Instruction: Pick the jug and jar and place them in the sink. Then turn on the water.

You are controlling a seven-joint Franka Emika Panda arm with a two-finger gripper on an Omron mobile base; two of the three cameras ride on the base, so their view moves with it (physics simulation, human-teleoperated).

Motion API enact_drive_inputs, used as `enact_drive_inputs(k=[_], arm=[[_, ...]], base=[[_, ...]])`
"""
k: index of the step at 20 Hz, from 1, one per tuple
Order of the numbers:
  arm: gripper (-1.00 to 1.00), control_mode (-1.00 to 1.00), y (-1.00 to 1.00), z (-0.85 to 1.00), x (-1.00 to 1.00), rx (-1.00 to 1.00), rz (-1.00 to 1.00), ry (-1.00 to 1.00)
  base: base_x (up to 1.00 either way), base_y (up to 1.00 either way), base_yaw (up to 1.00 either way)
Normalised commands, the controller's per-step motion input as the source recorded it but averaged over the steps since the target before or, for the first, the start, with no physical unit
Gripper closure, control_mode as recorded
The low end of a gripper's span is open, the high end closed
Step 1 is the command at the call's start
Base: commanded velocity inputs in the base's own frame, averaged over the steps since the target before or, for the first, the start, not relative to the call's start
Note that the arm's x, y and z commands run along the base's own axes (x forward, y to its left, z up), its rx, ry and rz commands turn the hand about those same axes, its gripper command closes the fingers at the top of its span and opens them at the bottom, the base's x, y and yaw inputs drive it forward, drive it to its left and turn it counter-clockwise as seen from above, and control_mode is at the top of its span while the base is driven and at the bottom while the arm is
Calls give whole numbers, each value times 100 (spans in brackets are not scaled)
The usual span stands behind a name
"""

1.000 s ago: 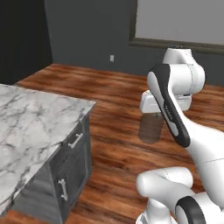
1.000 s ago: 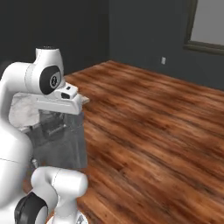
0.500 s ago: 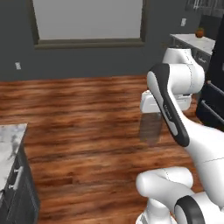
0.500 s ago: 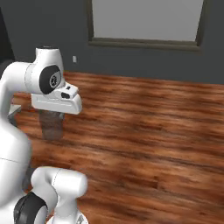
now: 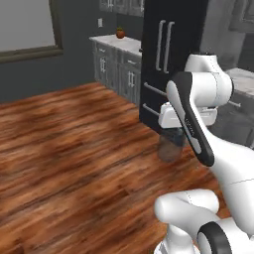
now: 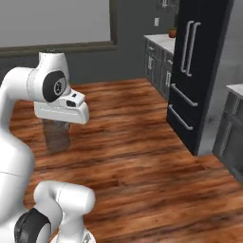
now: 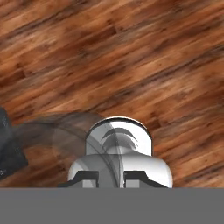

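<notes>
Jar (image 5: 170, 146), a small dark grey translucent glassy cylinder with a narrower neck, hangs upright beneath the white two-finger gripper (image 5: 174, 130), clear of the wooden plank floor (image 5: 74, 158) and touching nothing else; in the right base view it shows as a smoky grey column (image 6: 57, 135) just under the white hand (image 6: 61, 111). The hand view looks straight down its top (image 7: 118, 144), with the dark fingertips (image 7: 85, 177) pinched close at either side of the neck, so the jaws appear to be clamped on it. Gripping by the neck from above would keep the body hanging plumb and steady for carrying, and would let it be lowered straight into a basin. Neither the sink nor the jug can be seen from here, so the placing is judged not yet done. Around it stand a tall black refrigerator (image 5: 171, 59) with pale bar handles, near the jar's far side, and grey cabinets (image 5: 116, 69) topped by a white counter carrying a small reddish object (image 5: 119, 32), well apart. The refrigerator looks the nearest thing the jar could strike.
</notes>
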Motion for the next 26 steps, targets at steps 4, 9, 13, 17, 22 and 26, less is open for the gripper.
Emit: enact_drive_inputs(k=[4, 9, 13, 17, 22, 26], arm=[[100, 100, 0, 0, 0, 0, 0, 0], [100, 100, 0, 0, 0, 0, 0, 0], [100, 100, 0, 0, 0, 0, 0, 0], [100, 100, 0, 0, 0, 0, 0, 0], [100, 100, 0, 0, 0, 0, 0, 0], [100, 100, 0, 0, 0, 0, 0, 0]], base=[[0, -11, -74], [0, -7, -72], [1, -4, -70], [3, -5, -68], [16, -14, -60], [14, -38, -48]])
